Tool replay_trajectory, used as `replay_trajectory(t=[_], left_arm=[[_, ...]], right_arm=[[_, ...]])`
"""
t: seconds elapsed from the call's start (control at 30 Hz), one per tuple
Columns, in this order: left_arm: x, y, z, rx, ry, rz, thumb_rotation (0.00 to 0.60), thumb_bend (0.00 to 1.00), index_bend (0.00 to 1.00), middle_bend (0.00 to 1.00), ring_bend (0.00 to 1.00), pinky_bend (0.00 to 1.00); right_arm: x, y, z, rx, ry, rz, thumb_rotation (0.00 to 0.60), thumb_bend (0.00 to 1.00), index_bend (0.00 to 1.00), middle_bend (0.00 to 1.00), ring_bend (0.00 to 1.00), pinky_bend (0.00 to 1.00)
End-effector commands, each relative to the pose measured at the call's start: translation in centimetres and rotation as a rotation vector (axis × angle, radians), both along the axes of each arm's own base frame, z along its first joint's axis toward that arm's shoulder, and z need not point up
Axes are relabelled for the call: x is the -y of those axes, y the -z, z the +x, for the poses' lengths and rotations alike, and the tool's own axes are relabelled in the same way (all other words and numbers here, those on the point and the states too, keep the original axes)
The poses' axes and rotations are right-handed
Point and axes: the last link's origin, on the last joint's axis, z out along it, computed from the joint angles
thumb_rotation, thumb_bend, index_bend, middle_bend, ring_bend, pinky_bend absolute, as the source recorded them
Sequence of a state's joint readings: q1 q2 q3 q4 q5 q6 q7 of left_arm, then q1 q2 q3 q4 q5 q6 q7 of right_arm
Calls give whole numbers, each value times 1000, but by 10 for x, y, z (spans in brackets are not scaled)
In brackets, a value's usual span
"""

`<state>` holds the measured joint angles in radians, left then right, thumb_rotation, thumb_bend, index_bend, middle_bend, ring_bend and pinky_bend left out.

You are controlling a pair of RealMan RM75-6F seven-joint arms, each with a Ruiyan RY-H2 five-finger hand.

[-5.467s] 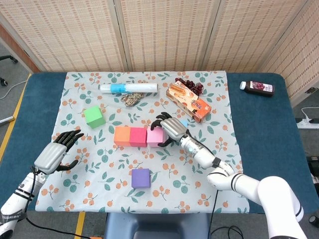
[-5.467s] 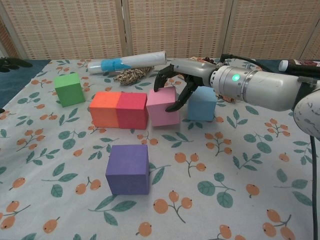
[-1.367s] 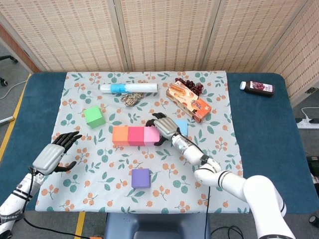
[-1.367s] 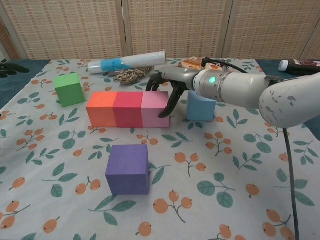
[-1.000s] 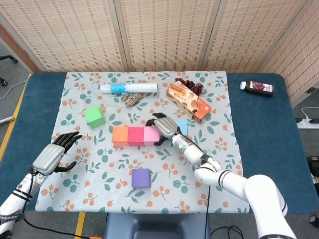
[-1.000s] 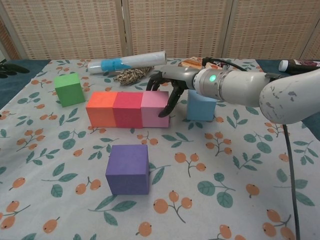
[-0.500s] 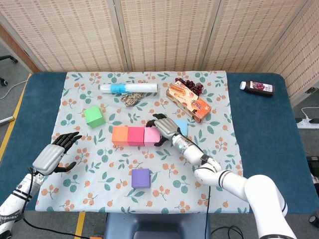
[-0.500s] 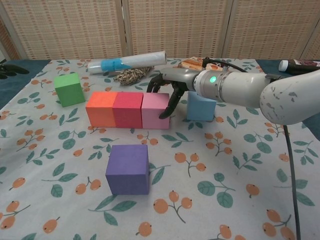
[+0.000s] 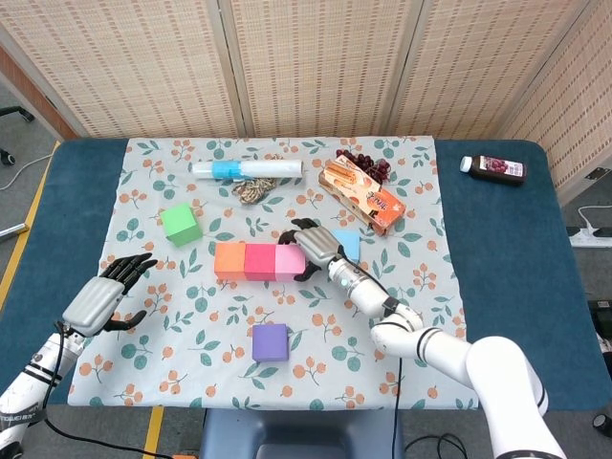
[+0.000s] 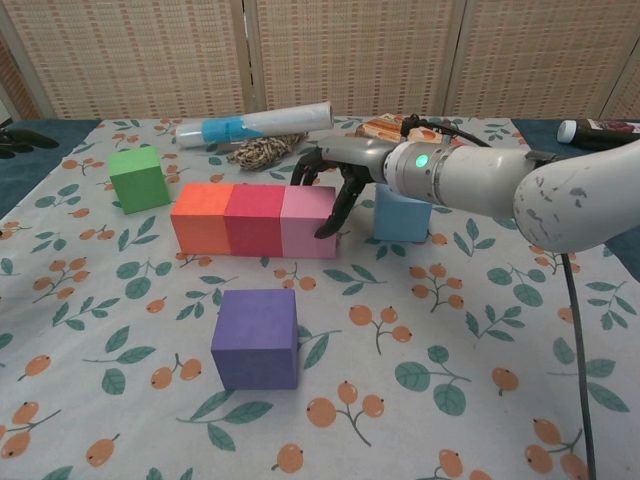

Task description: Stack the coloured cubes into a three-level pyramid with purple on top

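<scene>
At the middle of the desk: base row of orange cube [image 10: 201, 217], red cube [image 10: 253, 219] and pink cube [image 10: 308, 221], faces touching in one line, left to right in the chest view.
Step in hand: by my reading, squaring up the bottom level; the pink cube is being seated against the red one.
How to do it well: push along the row's own line, low on the pink cube's right face, so it slides flat and does not twist; let go by lifting the fingers straight off, or the row may drag open again.
Right hand [image 10: 330, 182]: curved over the pink cube's far right corner, fingers partly curled and apart, dark fingertips [image 10: 322, 231] reaching down its right side. It touches the cube; a closed grip is not plain, more a cupping push.
Left hand [image 9: 100, 295]: lower left of the head view, over the cloth's edge, fingers spread, holding nothing.
Blue cube [image 10: 403, 211]: just right of the right hand, behind the row's end, free.
Green cube [image 10: 138, 178]: upper left, well apart from the row.
Purple cube [image 10: 257, 338]: lower centre, alone, nearer the camera than the row.
Left to do: second level and purple cap, neither begun.
</scene>
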<state>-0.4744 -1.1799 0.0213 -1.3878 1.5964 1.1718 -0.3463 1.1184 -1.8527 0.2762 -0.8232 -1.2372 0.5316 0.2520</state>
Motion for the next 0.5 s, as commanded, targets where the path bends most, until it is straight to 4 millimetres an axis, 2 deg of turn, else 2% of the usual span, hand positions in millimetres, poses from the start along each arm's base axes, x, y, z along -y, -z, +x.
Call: replay_trajectory(t=[0.03, 0.5], left_arm=[[0, 0, 0, 1, 1, 1, 600, 346, 0, 0, 0, 96], [0, 0, -1, 1, -2, 1, 600, 346, 0, 0, 0, 95]], right_arm=[[0, 1, 1, 2, 0, 0, 600, 79, 345, 283, 0, 0], [1, 4, 3, 1, 1, -4, 600, 79, 319, 282, 0, 0]])
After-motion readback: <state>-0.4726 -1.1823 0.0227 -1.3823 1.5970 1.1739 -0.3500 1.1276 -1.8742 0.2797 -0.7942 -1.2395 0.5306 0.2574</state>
